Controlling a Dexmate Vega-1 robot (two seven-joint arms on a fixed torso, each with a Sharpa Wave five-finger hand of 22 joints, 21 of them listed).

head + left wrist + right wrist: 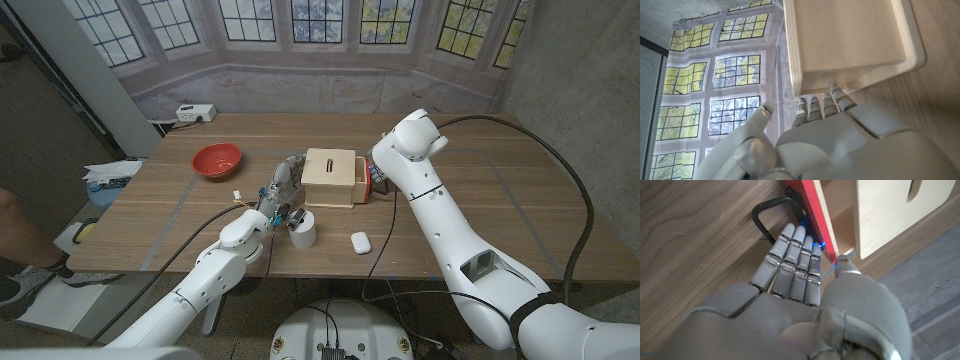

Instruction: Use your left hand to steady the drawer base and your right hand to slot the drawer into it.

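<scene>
The drawer base [331, 178], a pale wooden box with a slot in its top, stands mid-table. My left hand [282, 186] stands against its left side. In the left wrist view its fingertips [822, 102] touch the base's [850, 35] edge and the thumb stays apart. The drawer [371, 185] has a red front [812, 217] and a black handle [767, 210]. It sticks partway out of the base's [890, 210] right side. My right hand [790, 305] lays its fingers along the red front, with the thumb at that panel's corner, pinching it.
A red bowl [217, 158] sits at the left rear. A white cup [302, 230] and a small white case [360, 241] lie near the front edge. A power strip [195, 113] is at the far left corner. A person's leg [12, 230] shows at the left edge.
</scene>
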